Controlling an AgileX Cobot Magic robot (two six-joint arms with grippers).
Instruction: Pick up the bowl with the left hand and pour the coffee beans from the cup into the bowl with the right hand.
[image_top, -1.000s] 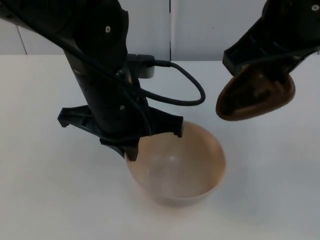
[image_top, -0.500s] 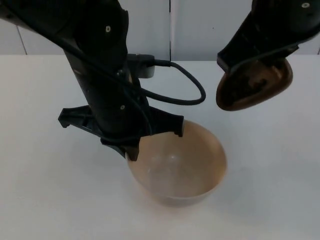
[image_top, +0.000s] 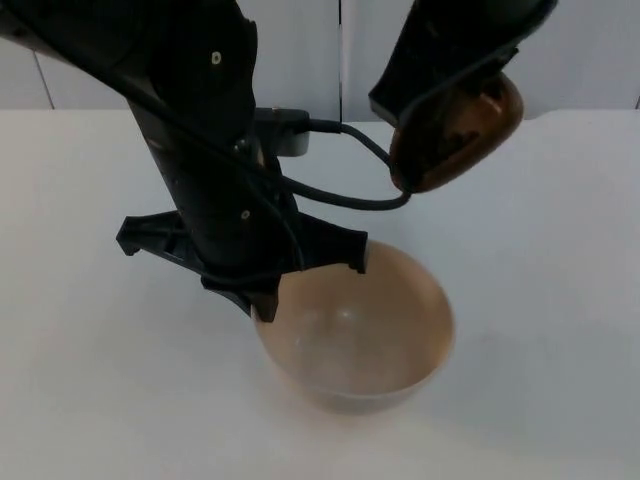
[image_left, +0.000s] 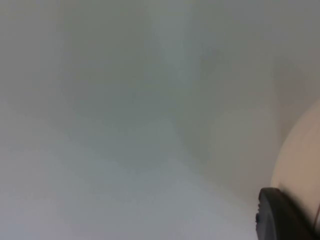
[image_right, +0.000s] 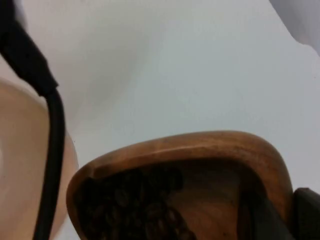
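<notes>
A pale tan bowl (image_top: 360, 330) hangs just above the white table, held at its left rim by my left gripper (image_top: 262, 300), which is shut on it. The bowl's inside looks bare. Its rim (image_left: 302, 165) also shows beside a black fingertip (image_left: 280, 215) in the left wrist view. My right gripper (image_top: 455, 85) is shut on a brown wooden cup (image_top: 460, 125), held tilted above and behind the bowl. Dark coffee beans (image_right: 135, 210) lie inside the cup (image_right: 200, 160), and the bowl's edge (image_right: 25, 150) sits beyond it.
The white table (image_top: 560, 300) runs back to a grey partition wall (image_top: 330, 50). A black cable (image_top: 375, 165) loops from the left arm over the table behind the bowl and passes close under the cup.
The right gripper has carried the cup left and up, from beside the bowl's right to a spot behind and above it. The left arm and bowl have stayed put.
</notes>
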